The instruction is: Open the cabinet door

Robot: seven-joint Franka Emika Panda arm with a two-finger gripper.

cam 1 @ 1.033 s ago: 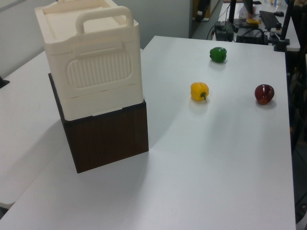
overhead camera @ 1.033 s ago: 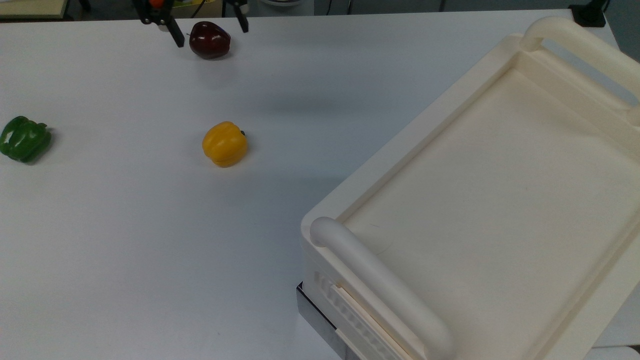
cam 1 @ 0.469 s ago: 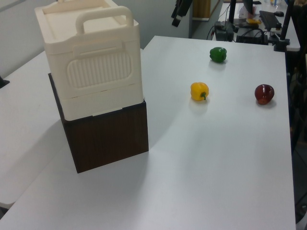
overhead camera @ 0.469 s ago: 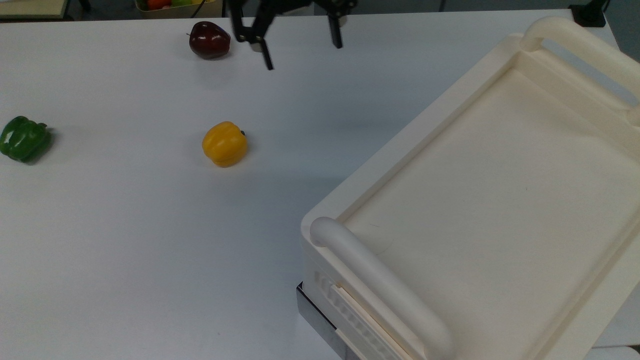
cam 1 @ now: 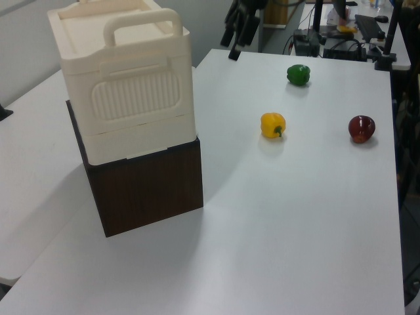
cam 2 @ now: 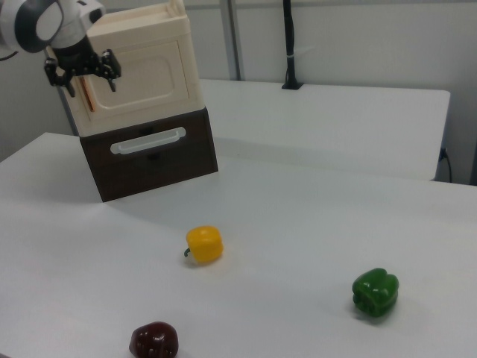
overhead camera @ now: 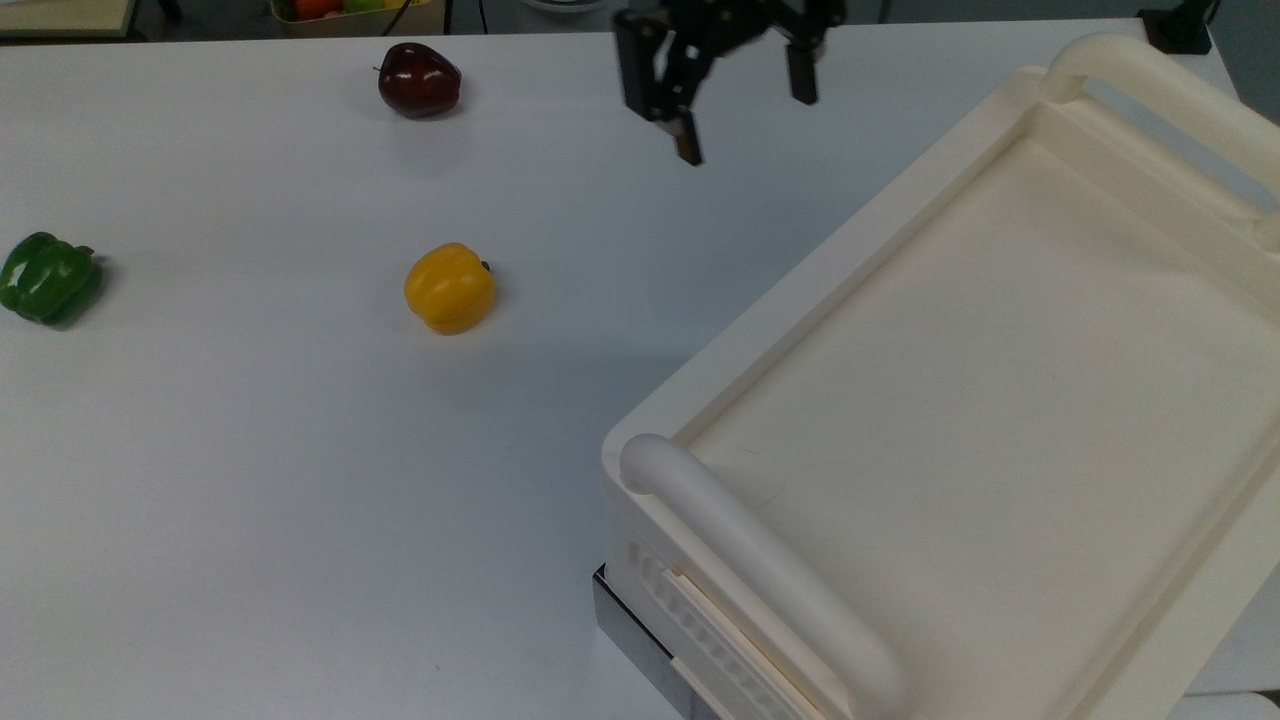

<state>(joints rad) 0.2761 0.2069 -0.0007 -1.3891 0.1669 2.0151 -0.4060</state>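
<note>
So we've got the black two-finger gripper [overhead camera: 742, 105] hanging in the air above the matte white table [overhead camera: 250, 480], its two dark fingers spread wide apart with nothing between them. In the right view the gripper [cam 2: 83, 80] sits right in front of the cabinet's front face, on the end of the glossy white-and-grey arm [cam 2: 41, 21]; we can't tell if it's touching anything there.

The thing we care about is the cabinet door [cam 2: 141, 78], a flat cream-white plastic panel with a rounded recessed rectangle moulded into it. It fills the front of the boxy cream plastic cabinet [cam 1: 125, 98] and looks flush against it, so shut. There's a thin copper-brown strip [cam 2: 87, 95] running upright along the door's edge on the right view's left, just beside the gripper.

The cabinet has thick rounded cream bar handles [overhead camera: 770, 570] on top and a ribbed side panel [cam 1: 134, 92]. It stands on a dark brown wood-grain drawer box [cam 1: 147, 187] with a pale bar handle [cam 2: 147, 140].

Out on the table, well apart from the cabinet, we see three glossy toy-looking fruit and veg: a yellow bell pepper [overhead camera: 449, 288], a dark red apple [overhead camera: 419, 80] and a green bell pepper [overhead camera: 48, 277]. None of them sit between the gripper and the door.
</note>
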